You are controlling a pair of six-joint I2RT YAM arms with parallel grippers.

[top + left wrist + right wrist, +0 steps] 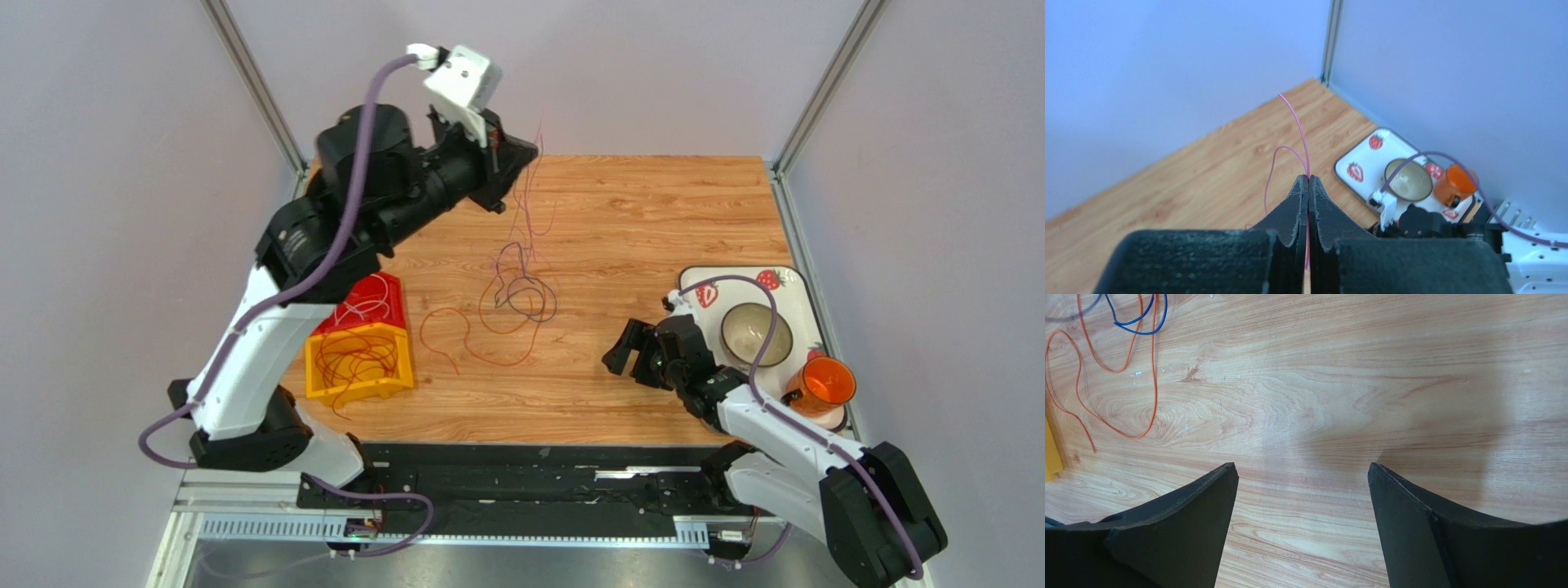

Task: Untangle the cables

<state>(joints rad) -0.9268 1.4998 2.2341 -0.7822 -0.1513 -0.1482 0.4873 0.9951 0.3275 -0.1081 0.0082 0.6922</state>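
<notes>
arms (264,355): white shells, black joints | hoses (356,159): lilac | left claw (1309,179), right claw (1303,470): black wedge fingers

The surface (638,208) is pale wood-grain, smooth with a faint sheen. Left of the tray (736,275), the cables (521,294) look like thin, smooth plastic-coated wire. The tray itself is glossy white with printed strawberries; the bowl (754,333) on it is dull beige and smooth, the cup (829,382) at its near corner translucent orange plastic. Far left of the tray, the bin (362,392) is matt yellow and red plastic. The left gripper (1309,179) has matt black, grainy pads; the right gripper (1303,471) looks smoother matt black
</notes>
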